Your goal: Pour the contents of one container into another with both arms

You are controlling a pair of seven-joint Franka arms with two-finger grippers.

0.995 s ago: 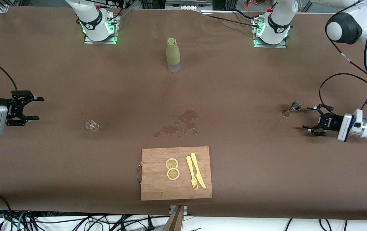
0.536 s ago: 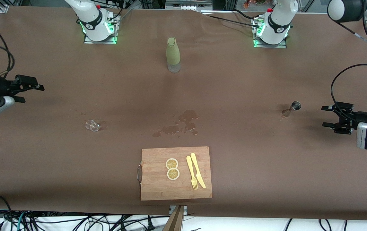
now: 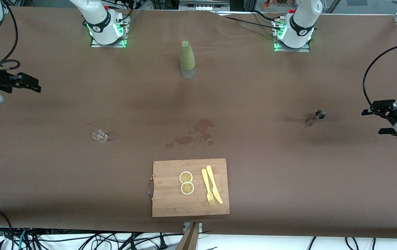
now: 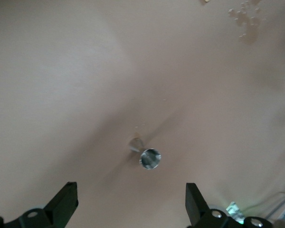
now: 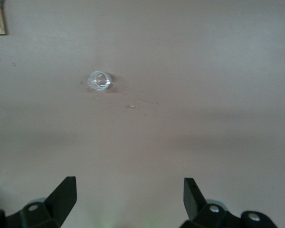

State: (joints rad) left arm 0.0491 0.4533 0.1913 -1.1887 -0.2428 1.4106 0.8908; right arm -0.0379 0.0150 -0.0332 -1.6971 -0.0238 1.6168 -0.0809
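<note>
Nearest the front camera lies a rectangular wooden cutting board [image 3: 190, 187] with a metal handle, carrying two yellow lemon slices [image 3: 186, 182] and a yellow plastic fork [image 3: 207, 187] and knife [image 3: 214, 184]. Just at its 12 o'clock a dark wet spill [image 3: 195, 134] stains the brown table [image 3: 254, 86]. A small clear glass cup [image 3: 99, 135] stands at the spill's 9 o'clock, toward the right arm's end; a small metal jigger [image 3: 315, 117] stands at its 3 o'clock, toward the left arm's end. The left gripper [image 3: 383, 117] hangs over the table edge by the jigger, fingers [image 4: 63, 203] wide apart and empty. The right gripper [image 3: 28, 83] hangs over its own end, fingers [image 5: 61, 195] likewise spread. Farthest, at 12 o'clock, stands a tall olive-green bottle [image 3: 187, 59] with a clear base.
</note>
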